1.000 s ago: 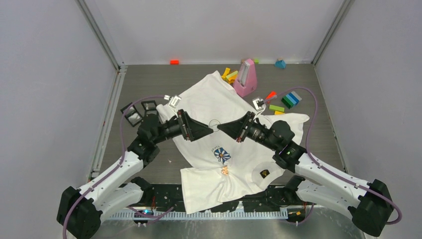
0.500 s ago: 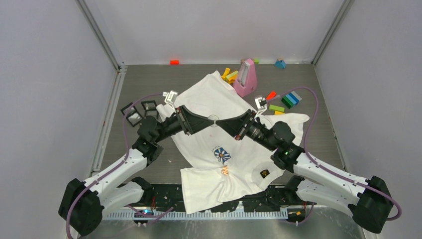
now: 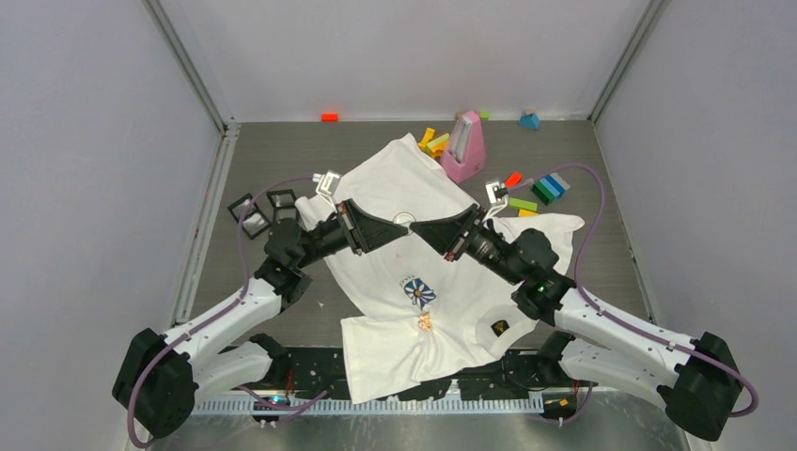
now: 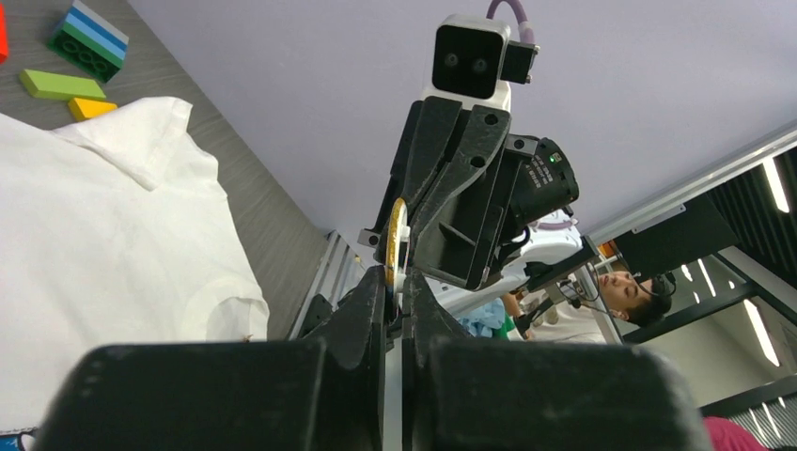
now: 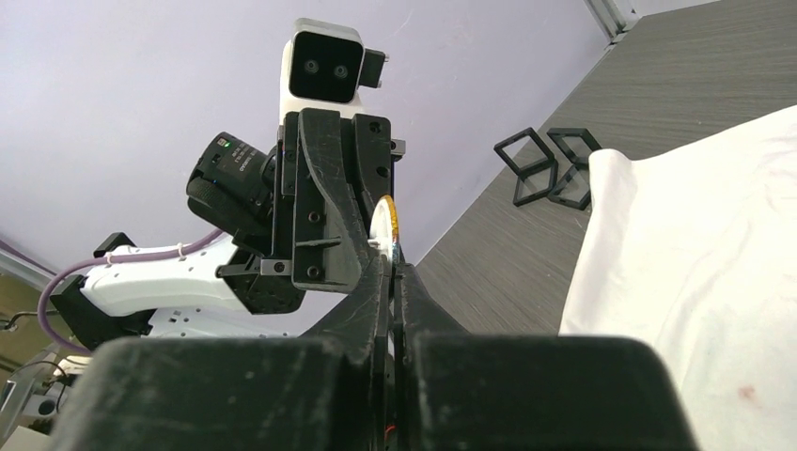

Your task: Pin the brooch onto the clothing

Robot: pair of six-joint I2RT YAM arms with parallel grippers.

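The left arm (image 3: 221, 315) and right arm (image 3: 620, 329) have white shells between black joints and bulky black bases, each trailed by a purple cable (image 3: 235, 240). The left gripper (image 3: 402, 225) and right gripper (image 3: 419, 228) are black wedges, each topped by a white two-lens camera box (image 5: 325, 66)

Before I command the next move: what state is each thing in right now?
brooch, held off the shirt between both end effectors, not pinned.
left end effector, shut on the brooch.
right end effector, shut on the brooch.
T-shirt, spread out and rumpled.
pink upright object, standing at the shirt's far edge.
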